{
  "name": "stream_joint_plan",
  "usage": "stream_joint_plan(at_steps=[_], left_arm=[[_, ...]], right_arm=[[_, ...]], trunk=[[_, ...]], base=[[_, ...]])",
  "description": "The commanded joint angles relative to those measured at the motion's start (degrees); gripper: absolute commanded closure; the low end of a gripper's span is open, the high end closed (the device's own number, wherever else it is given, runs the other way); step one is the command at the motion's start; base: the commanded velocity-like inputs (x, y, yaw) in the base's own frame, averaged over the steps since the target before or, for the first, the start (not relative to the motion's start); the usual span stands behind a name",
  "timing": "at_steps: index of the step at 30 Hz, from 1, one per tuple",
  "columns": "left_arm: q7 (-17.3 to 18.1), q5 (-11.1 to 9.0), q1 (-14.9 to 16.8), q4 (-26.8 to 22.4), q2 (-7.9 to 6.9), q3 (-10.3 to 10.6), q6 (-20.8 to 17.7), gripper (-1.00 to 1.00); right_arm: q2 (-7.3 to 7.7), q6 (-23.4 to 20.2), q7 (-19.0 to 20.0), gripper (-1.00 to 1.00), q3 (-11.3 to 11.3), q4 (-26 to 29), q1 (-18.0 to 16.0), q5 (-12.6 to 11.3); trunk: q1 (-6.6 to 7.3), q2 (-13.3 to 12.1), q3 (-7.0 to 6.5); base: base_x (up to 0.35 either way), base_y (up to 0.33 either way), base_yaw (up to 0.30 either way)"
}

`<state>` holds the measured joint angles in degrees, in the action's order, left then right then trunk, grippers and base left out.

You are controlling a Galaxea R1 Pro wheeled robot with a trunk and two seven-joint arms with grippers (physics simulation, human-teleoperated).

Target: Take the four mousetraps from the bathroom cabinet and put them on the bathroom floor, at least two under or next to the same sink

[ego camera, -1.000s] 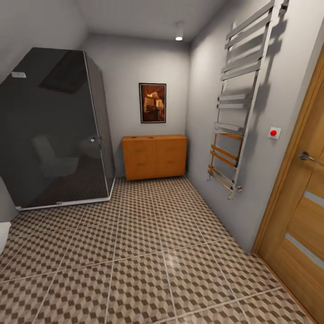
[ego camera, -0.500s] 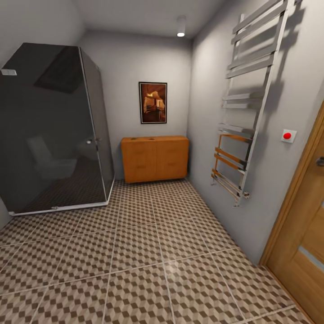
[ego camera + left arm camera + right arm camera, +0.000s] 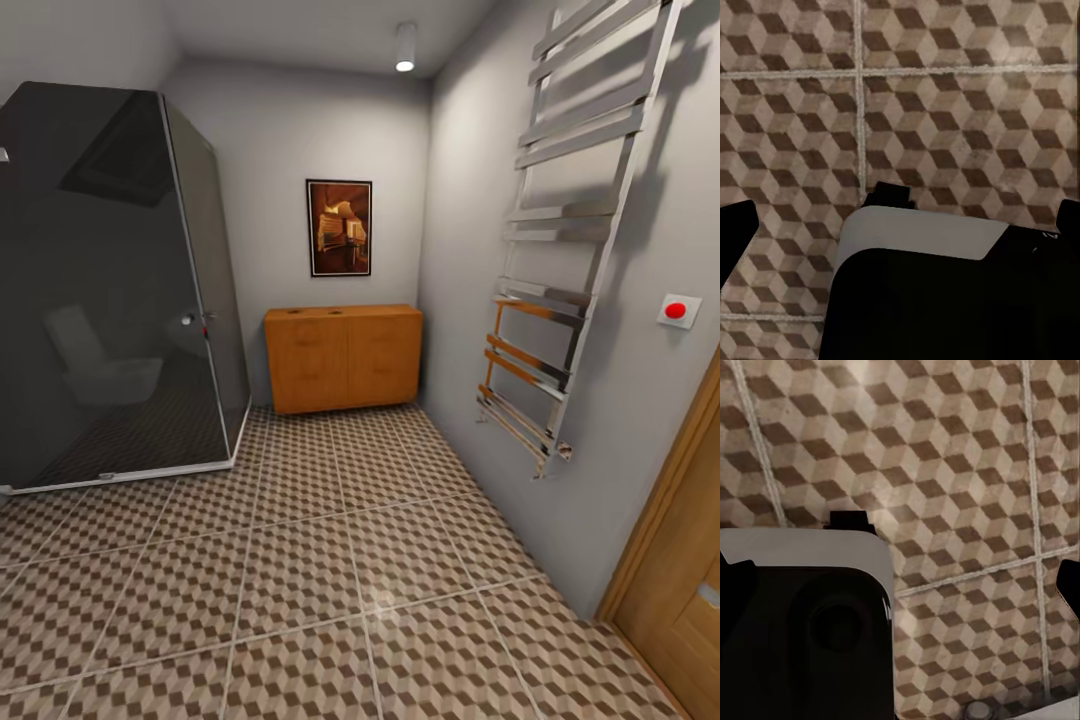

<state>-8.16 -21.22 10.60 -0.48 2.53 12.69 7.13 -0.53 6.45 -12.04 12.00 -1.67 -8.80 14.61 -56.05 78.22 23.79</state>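
A: From the head view, what stands at the far wall?
B: The low orange-brown wooden cabinet (image 3: pixel 342 357), fronts closed, on the brown-and-beige cube-patterned tiled bathroom floor (image 3: pixel 330 590). A framed dark orange picture (image 3: pixel 339 228) hangs above it. The dark glass shower enclosure (image 3: pixel 110 290) is to its left, the chrome ladder towel rail (image 3: pixel 560 270) on the right wall, and beside that a red round wall button (image 3: pixel 677 310) and the edge of a wooden door (image 3: pixel 680 580). No mousetraps can be made out.

A: And the left wrist view?
B: Floor tiles, with the robot's black-and-white body (image 3: pixel 945 292) low in front. Whether that end effector is apart or together, I cannot tell.

A: The right wrist view?
B: The same tiles and dark housing (image 3: pixel 802 630); again I cannot tell the end effector's state.
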Motion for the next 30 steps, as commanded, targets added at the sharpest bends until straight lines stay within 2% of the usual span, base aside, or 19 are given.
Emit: stream_joint_plan(at_steps=[1, 30], left_arm=[[-0.19, -0.43, 0.04, 0.04, 0.02, 0.49, 0.19, -1.00], [-0.19, -0.40, 0.04, -0.02, 0.02, 0.49, 0.18, -1.00]], right_arm=[[0.00, 0.31, -0.26, -1.00, 0.49, -0.18, -0.08, 0.55], [-0.03, 0.25, -0.26, -1.00, 0.48, -0.17, -0.08, 0.45]], trunk=[[-0.03, 0.03, 0.06], [-0.03, 0.03, 0.06]], base=[[0.325, 0.000, 0.000], [0.325, 0.000, 0.000]])
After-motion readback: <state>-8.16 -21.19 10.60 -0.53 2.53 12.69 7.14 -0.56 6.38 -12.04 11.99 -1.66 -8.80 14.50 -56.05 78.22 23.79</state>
